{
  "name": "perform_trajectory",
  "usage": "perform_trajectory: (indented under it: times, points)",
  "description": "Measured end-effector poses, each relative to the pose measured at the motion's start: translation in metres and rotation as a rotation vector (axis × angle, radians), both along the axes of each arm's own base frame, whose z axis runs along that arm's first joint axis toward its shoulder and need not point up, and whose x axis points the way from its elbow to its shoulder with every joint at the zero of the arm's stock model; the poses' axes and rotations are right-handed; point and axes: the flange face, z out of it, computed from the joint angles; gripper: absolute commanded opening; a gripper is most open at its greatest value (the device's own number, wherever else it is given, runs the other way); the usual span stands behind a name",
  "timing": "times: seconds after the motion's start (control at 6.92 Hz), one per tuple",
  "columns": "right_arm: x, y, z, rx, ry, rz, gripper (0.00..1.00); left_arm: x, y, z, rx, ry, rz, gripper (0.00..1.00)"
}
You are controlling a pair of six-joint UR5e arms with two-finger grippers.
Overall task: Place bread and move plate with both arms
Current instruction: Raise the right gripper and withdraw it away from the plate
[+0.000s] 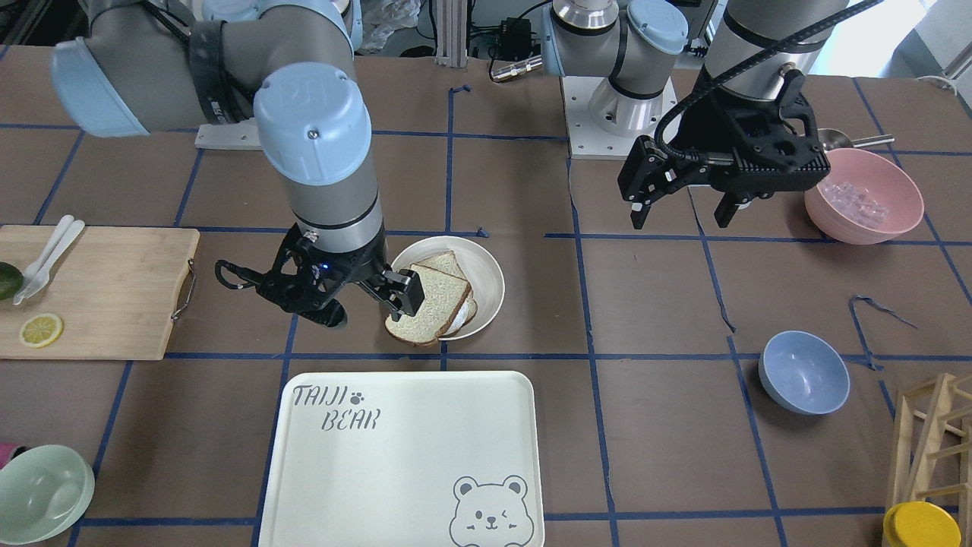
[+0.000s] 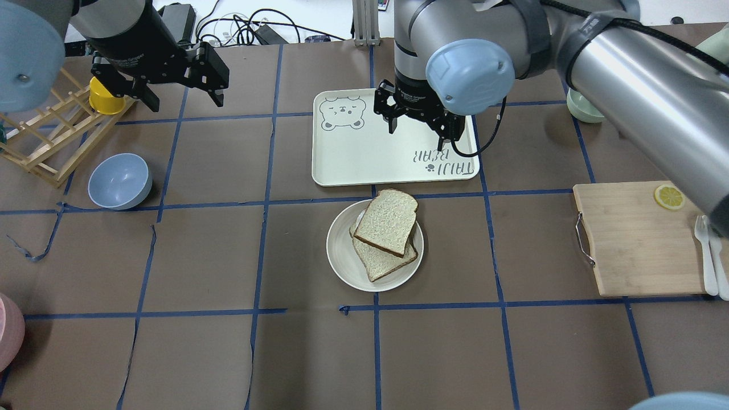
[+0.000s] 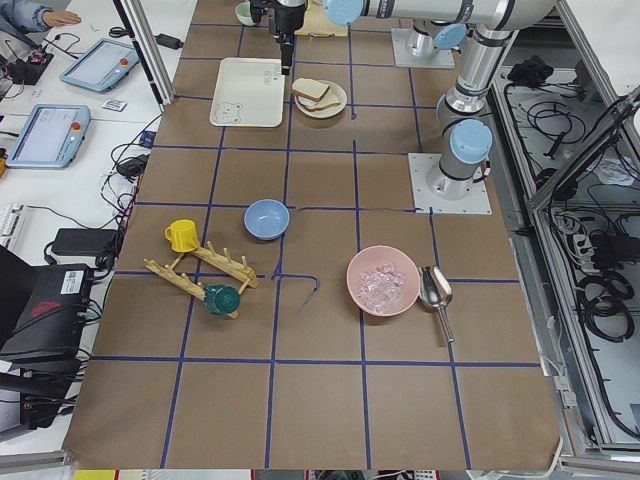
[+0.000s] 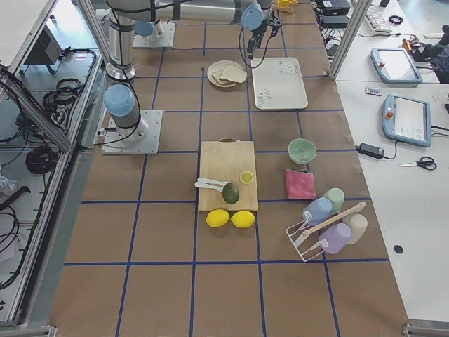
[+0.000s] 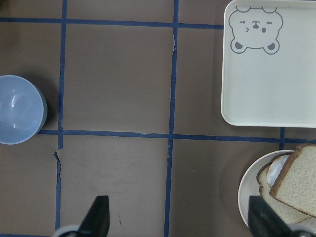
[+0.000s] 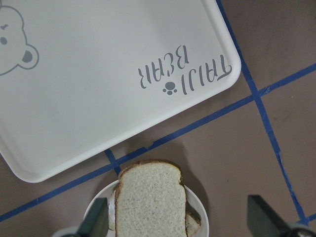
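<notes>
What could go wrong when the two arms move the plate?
1. The bread lies tilted on the lower slice and overhangs the rim of the plate toward the tray; it may slide off when the plate moves.
2. The left pincer is open far from the plate; uneven grasps could tip it.

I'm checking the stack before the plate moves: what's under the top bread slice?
A second slice lies under the bread on the plate, sticking out toward the robot. A white sliver shows between them; the rest is covered.
</notes>
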Motion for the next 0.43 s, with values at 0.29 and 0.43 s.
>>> perform_trajectory:
  times: [0.29,0.43]
  points:
    - [-0.044,-0.003,0.028,-0.02,-0.005,0.067,1.0,0.0,0.0,0.0,0.001,0.001,0.0,1.0]
    - [-0.069,-0.005,0.038,-0.022,-0.004,0.114,1.0,0.0,0.0,0.0,0.001,0.001,0.0,1.0]
